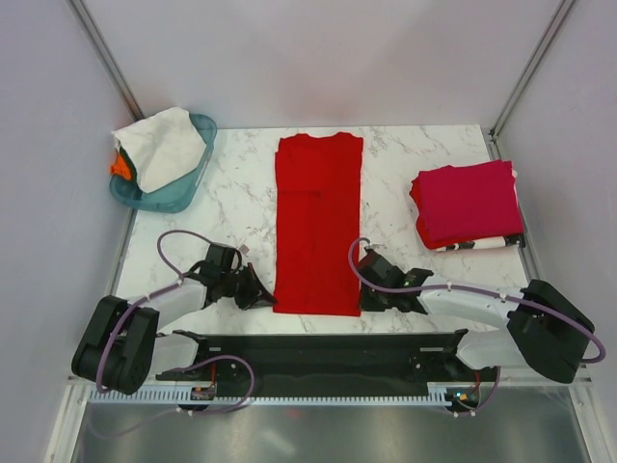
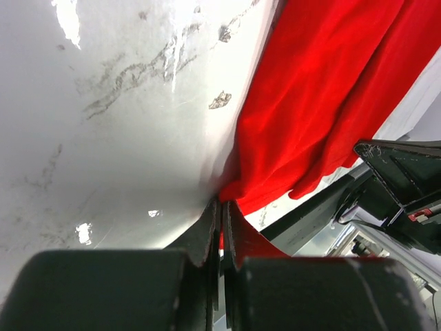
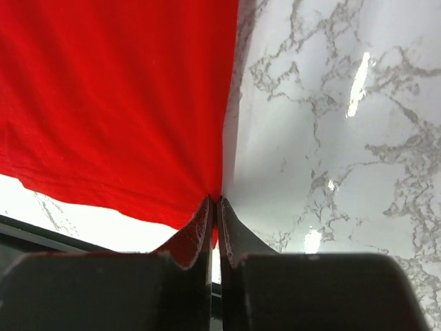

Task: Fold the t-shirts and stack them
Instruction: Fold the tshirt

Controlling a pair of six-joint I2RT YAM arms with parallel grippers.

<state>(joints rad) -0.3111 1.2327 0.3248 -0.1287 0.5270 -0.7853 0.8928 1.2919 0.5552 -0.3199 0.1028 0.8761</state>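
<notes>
The bright red cloth t-shirt (image 1: 318, 222) ran lengthwise up mid-frame from our left tool (image 1: 261, 295) and right tool (image 1: 372, 299), each clamped on one bottom corner.

left arm (image 1: 178, 297): white links, bulky black joint housings.
right arm (image 1: 472, 307): same build as the left arm, white links and black joints.
cables (image 1: 160, 253): lilac, one looping along each arm.
left gripper (image 1: 273, 301): black body.
right gripper (image 1: 364, 300): black body.
fingers (image 2: 204, 238): matt black wedges tapering to thin tips, edges scuffed pale.
base bar (image 1: 318, 349): black, spanning both arms.
strip (image 1: 318, 395): white, slotted, in front of the base bar.
</notes>
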